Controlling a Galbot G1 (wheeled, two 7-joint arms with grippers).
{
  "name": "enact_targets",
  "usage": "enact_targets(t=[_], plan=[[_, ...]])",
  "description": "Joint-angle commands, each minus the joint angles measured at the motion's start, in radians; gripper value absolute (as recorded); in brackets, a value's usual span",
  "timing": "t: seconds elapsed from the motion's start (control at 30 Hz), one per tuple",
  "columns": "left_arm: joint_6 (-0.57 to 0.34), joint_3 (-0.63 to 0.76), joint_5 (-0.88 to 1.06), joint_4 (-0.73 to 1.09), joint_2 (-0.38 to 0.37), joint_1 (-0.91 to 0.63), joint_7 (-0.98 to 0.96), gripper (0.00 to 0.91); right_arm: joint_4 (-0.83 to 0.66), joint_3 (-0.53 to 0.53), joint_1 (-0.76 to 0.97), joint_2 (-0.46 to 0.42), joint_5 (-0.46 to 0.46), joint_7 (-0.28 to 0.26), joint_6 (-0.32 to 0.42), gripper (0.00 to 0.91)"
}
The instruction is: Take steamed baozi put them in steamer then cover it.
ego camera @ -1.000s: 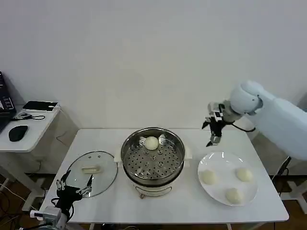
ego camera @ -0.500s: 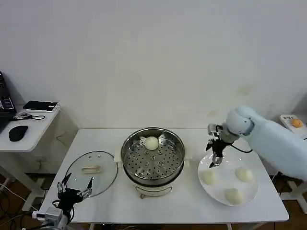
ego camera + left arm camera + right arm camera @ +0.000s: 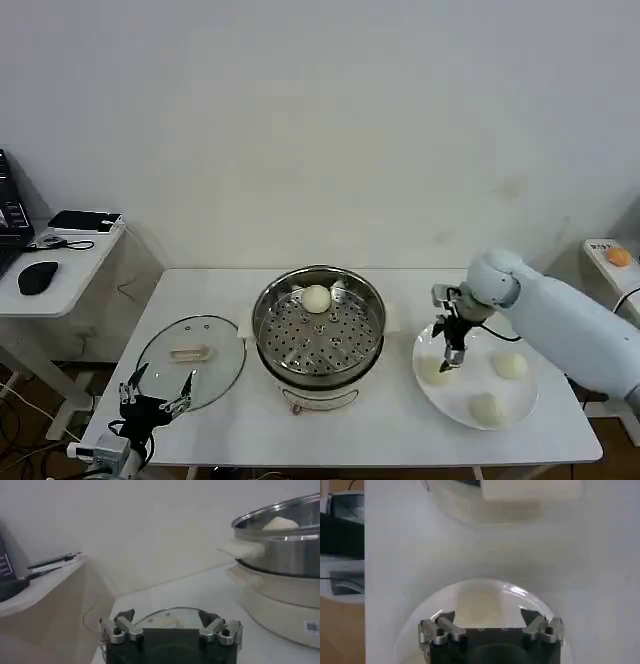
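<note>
The steamer point(image 3: 318, 322) stands mid-table with one steamed baozi point(image 3: 316, 298) on its perforated tray. Three more baozi lie on a white plate point(image 3: 472, 380) to its right: one nearest the steamer point(image 3: 434, 371), one far right point(image 3: 510, 365), one at the front point(image 3: 487, 408). My right gripper point(image 3: 451, 357) hangs open, pointing down just over the nearest one. In the right wrist view that baozi point(image 3: 481, 602) sits just ahead of the open right gripper point(image 3: 489, 616). The glass cover point(image 3: 192, 358) lies flat left of the steamer. My left gripper point(image 3: 155, 398) waits open at its front edge, also seen as the open left gripper point(image 3: 167, 617).
A side table point(image 3: 60, 270) with a mouse and a phone stands left of the work table. A small stand with an orange object point(image 3: 619, 256) is at the far right. The wall runs close behind the table.
My right gripper has come down and forward from above the table's back right to just over the plate's nearest baozi. The left gripper has sunk slightly.
</note>
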Motion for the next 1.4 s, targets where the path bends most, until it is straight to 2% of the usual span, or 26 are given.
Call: enact_targets(t=[0.03, 0.77, 1.27, 1.3, 1.4], plan=[[-0.001, -0.001, 0.0, 0.002, 0.0, 0.002, -0.001, 0.907, -0.013, 0.021, -0.055, 0.006, -0.039, 0.0, 0.013, 0.907], [-0.003, -0.003, 0.0, 0.015, 0.0, 0.002, -0.004, 0.907, -0.078, 0.053, -0.099, 0.055, -0.104, 0.019, 0.046, 0.907], [-0.004, -0.003, 0.0, 0.027, -0.001, -0.003, -0.004, 0.907, -0.098, 0.054, -0.101, 0.072, -0.111, 0.025, 0.054, 0.907], [-0.004, -0.002, 0.0, 0.027, -0.001, -0.003, -0.004, 0.907, -0.098, 0.054, -0.102, 0.073, -0.111, 0.025, 0.055, 0.816], [-0.004, -0.002, 0.0, 0.028, -0.001, -0.004, -0.004, 0.907, -0.1, 0.055, -0.101, 0.074, -0.11, 0.027, 0.055, 0.806]])
